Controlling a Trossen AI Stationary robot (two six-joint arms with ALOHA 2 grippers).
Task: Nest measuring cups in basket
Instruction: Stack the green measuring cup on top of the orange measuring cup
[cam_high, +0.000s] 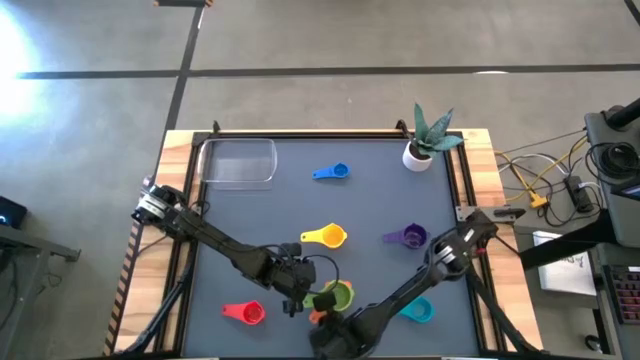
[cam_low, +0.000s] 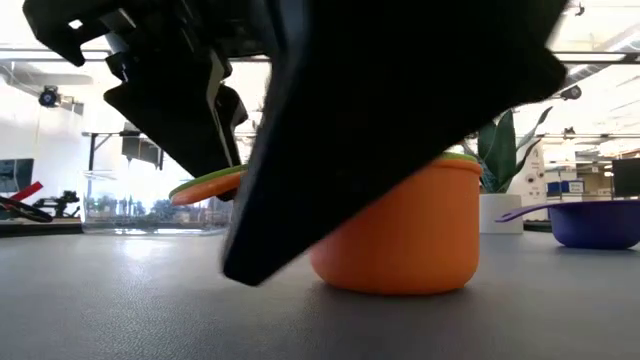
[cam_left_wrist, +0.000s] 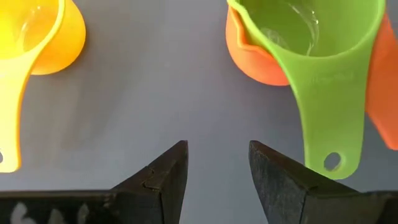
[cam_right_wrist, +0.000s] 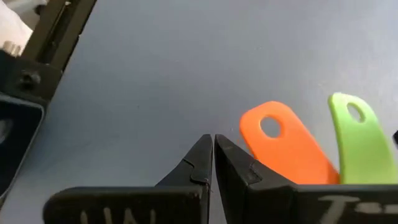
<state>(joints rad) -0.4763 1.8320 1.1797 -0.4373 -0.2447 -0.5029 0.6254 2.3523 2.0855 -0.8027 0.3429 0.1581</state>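
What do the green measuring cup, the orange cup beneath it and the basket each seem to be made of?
Green measuring cup: looks like glossy moulded plastic, with soft highlights inside the bowl and a punched handle hole. Orange cup: probably the same plastic, smooth with a satin sheen. Basket: seemingly clear plastic, since the table shows through it and its rim glints.

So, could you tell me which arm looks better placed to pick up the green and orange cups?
Probably the left. The left gripper is open with the green cup, nested in the orange cup, just ahead of its fingers. The right gripper is shut beside the two handles.
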